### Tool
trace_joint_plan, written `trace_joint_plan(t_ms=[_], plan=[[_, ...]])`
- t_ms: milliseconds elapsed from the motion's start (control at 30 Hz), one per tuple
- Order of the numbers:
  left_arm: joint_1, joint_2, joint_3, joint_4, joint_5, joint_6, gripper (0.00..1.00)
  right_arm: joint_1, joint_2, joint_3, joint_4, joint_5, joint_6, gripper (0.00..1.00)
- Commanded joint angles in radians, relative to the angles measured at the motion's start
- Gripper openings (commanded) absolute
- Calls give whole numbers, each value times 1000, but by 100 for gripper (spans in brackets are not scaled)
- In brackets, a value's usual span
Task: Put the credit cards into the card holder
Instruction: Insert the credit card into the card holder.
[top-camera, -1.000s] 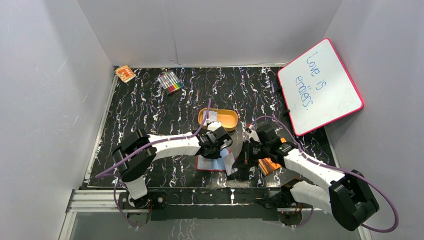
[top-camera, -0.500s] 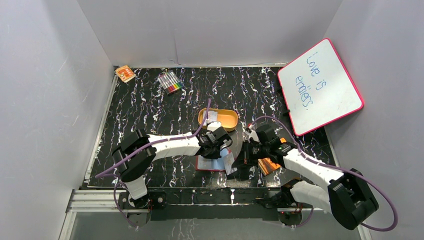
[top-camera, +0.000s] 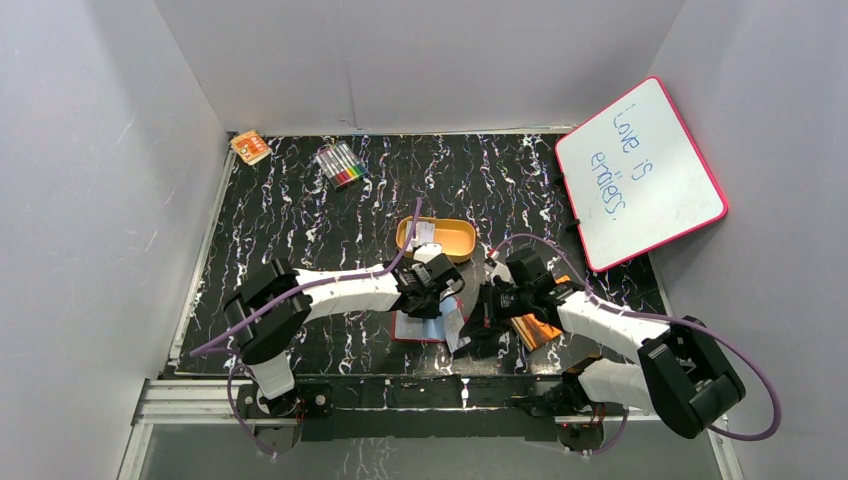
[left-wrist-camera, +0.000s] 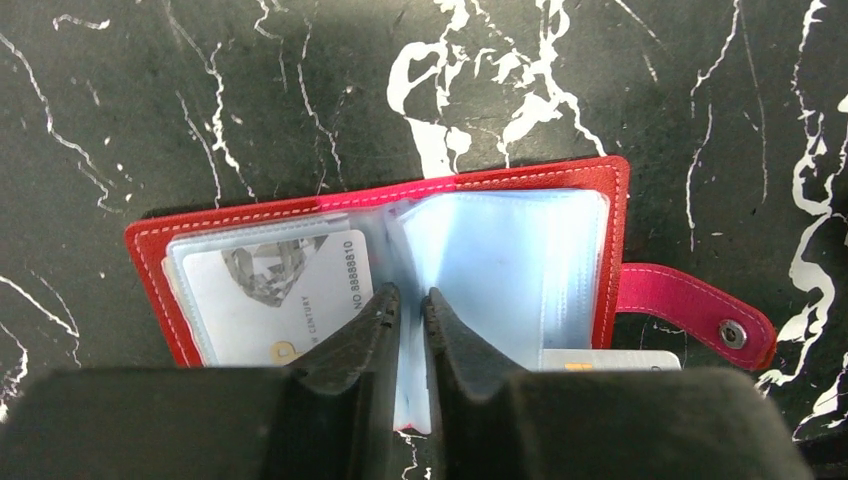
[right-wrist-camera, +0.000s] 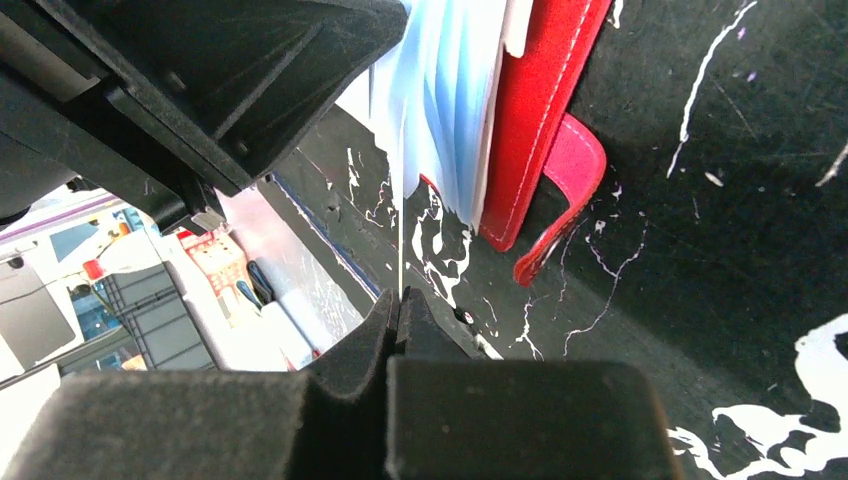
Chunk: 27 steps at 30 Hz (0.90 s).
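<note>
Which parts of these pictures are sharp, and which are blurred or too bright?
Left wrist view: the card holder and the print on its credit card are sharp; the left claw is dark and soft. Right wrist view: the right claw is blurred, the holder's sleeves look washed out. Top view: even light, the whiteboard is readable.

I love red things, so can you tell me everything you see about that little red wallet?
The card holder is small, red and leather-looking with pale stitching. It lies open on the black marbled table. Inside are clear bluish sleeves; one holds a pale credit card. A pink snap tab sticks out sideways. The left gripper pinches a middle sleeve; the right gripper holds another credit card by the tab side.
</note>
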Motion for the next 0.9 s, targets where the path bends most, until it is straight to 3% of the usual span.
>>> trace_joint_plan(t_ms=[0, 100, 267, 867], plan=[[-6, -49, 16, -101, -29, 22, 20, 12, 22, 26, 64, -36, -14, 0], [-6, -57, 32, -116, -32, 33, 32, 18, 48, 23, 88, -37, -16, 0], [-5, -79, 51, -135, -37, 45, 40, 30, 92, 7, 152, -42, -2, 0], [-6, -211, 96, -201, -69, 33, 52, 109, 152, 61, 227, -23, 34, 0]])
